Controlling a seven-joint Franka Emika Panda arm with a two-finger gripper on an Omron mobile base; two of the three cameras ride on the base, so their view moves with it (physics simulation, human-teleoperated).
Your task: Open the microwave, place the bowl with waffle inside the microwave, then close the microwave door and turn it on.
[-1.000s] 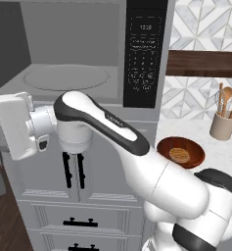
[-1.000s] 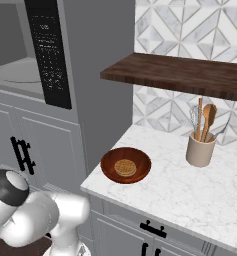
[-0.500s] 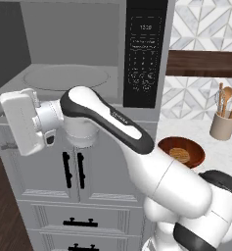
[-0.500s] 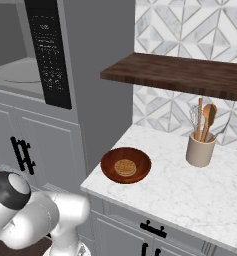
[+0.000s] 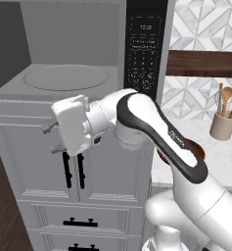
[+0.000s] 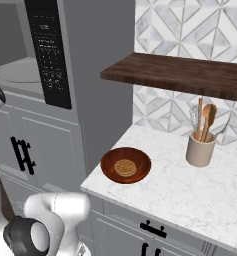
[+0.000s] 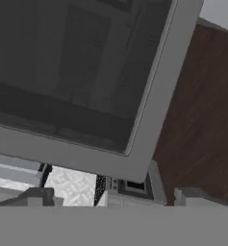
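The claw (image 5: pixel 48 138) sits left of centre in the left base view, its two short fingers pointing left with a clear gap between them, holding nothing. In the hand view the microwave door (image 7: pixel 77 81) takes up the upper left, its dark window and grey frame seen at a slant, with brown floor (image 7: pixel 202 110) to the right.

The microwave (image 5: pixel 88 54) stands open across the top of the left base view (its round turntable (image 5: pixel 66 77) lies flat), the black control panel (image 5: pixel 145 49) running vertically on its right.

Low in the middle of the right base view, the bowl (image 6: pixel 126 165) rests upright on the counter (image 6: pixel 190 190), the waffle (image 6: pixel 124 167) lying flat inside it. A cup of wooden spoons (image 6: pixel 200 145) stands to its right.
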